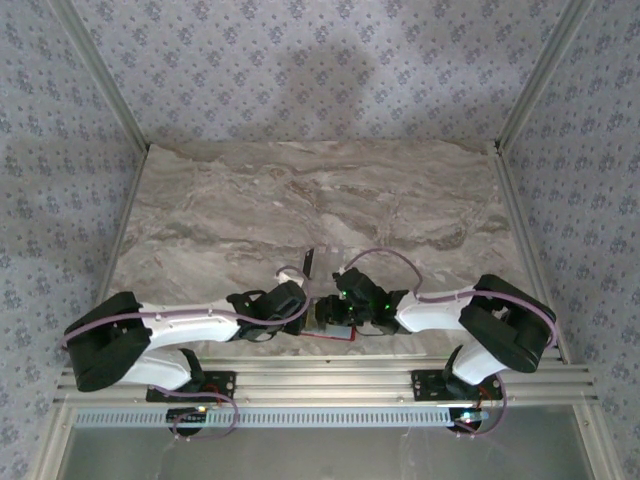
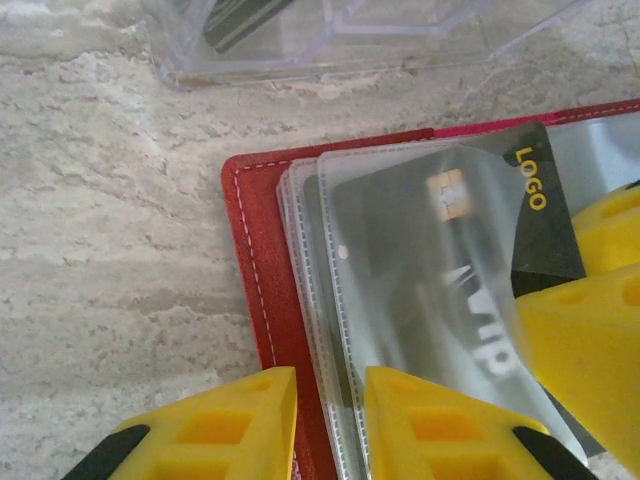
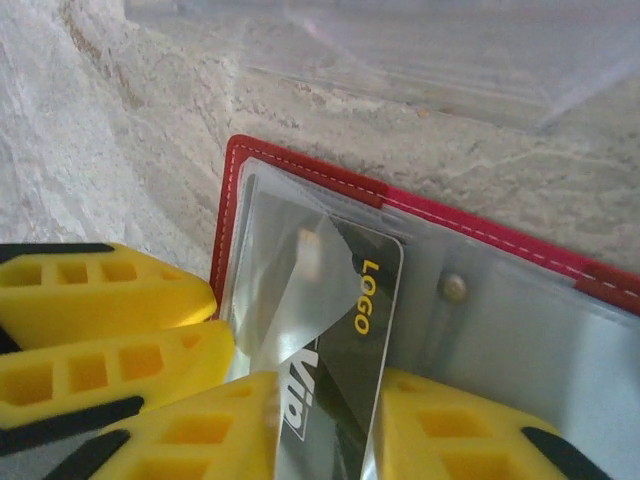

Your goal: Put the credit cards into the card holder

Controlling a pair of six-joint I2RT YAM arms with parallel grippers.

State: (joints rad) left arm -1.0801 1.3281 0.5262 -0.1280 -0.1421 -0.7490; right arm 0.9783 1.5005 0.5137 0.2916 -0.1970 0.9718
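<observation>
The red card holder (image 2: 250, 260) lies open on the marble, its clear sleeves facing up. A dark credit card (image 2: 400, 220) printed LOGO and VIP sits partly inside a sleeve, its LOGO end sticking out. My left gripper (image 2: 330, 430) stands narrowly open, its tips straddling the holder's red edge and the sleeve edges. My right gripper (image 3: 325, 430) is open over the credit card (image 3: 345, 380), one finger at each side of it, on the card holder (image 3: 228, 200). In the top view both grippers, left (image 1: 310, 305) and right (image 1: 330, 310), meet near the front edge over the card holder (image 1: 335, 339).
A clear plastic box (image 2: 330, 40) stands just beyond the holder, with another dark card (image 2: 235, 22) inside it. The right gripper's yellow fingers (image 2: 590, 330) crowd the holder's left part, close beside the left gripper's fingers (image 3: 100, 300).
</observation>
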